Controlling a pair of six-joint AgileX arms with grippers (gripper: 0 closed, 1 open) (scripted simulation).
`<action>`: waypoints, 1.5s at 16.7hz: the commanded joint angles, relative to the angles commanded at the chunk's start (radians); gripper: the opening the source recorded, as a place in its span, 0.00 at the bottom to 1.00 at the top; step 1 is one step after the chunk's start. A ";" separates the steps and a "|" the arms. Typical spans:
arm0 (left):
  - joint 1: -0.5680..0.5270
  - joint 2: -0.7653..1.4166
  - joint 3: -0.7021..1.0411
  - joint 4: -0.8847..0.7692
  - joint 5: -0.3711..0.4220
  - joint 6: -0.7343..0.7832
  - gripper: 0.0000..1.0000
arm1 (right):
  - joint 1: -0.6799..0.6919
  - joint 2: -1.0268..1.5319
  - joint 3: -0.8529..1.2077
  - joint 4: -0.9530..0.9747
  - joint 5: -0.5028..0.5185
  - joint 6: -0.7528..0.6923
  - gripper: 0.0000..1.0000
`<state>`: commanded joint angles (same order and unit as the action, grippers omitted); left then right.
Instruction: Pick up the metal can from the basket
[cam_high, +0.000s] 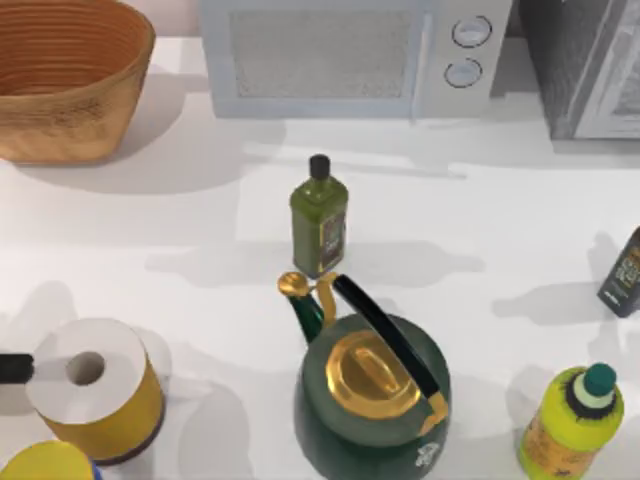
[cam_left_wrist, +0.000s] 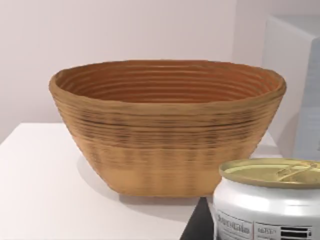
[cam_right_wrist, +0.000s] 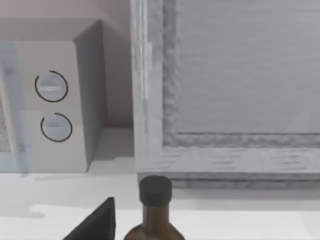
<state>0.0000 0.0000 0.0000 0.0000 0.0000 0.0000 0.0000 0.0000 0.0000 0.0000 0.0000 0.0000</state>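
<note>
The orange-brown ribbed basket (cam_high: 70, 85) is sitting upright at the tabletop's far left corner, while the white, gold-topped metal can (cam_left_wrist: 270, 200) is standing outside it

A white worktop (cam_high: 520, 230) carries everything, its surface smooth and matte. Soft grey shadows fall from the objects toward the top view's left and right, so light comes from more than one side. At the back edge stands a white microwave (cam_high: 350, 55) with a speckled door window and two round dials (cam_right_wrist: 51, 86). Beside it, at the back right, sits a grey appliance (cam_high: 590, 65) with a framed glass door. Behind them rises a plain pale pinkish wall (cam_left_wrist: 125, 35)
</note>
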 joint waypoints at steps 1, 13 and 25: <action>0.000 0.000 0.000 0.000 0.000 0.000 0.00 | 0.000 0.000 0.000 0.000 0.000 0.000 1.00; 0.032 0.292 0.152 0.153 0.167 0.036 0.00 | 0.000 0.000 0.000 0.000 0.000 0.000 1.00; 0.012 1.596 0.721 0.802 0.979 0.111 0.00 | 0.000 0.000 0.000 0.000 0.000 0.000 1.00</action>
<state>0.0122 1.5957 0.7213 0.8018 0.9793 0.1108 0.0000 0.0000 0.0000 0.0000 0.0000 0.0000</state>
